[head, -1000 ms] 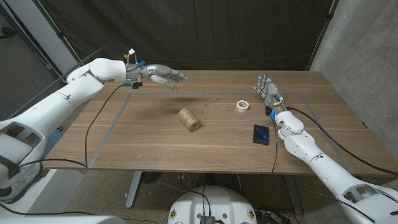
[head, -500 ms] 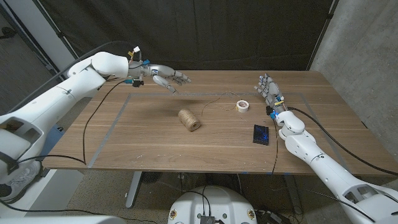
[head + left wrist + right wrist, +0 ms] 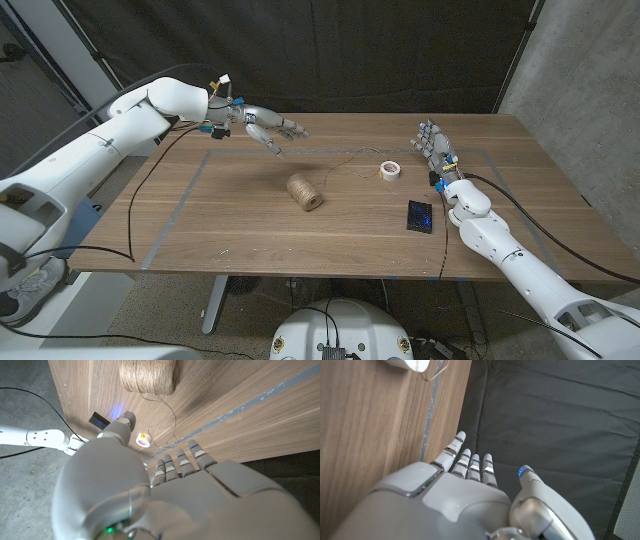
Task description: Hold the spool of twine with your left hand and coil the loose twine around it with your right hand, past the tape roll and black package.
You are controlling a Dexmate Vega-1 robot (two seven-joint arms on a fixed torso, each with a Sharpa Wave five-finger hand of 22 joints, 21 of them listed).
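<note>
We see the spool of twine (image 3: 305, 191) lying on its side near the middle of the table (image 3: 230, 225), its loose twine (image 3: 350, 160) trailing thinly toward the tape roll (image 3: 390, 170). The black package (image 3: 420, 215) lies flat just beside the right arm. Left hand (image 3: 268, 126) hangs above the left-centre of the table, fingers spread, holding nothing, well apart from the spool. Right hand (image 3: 434, 146) stands at the right side near the tape roll, fingers straight and close together, empty.
</note>
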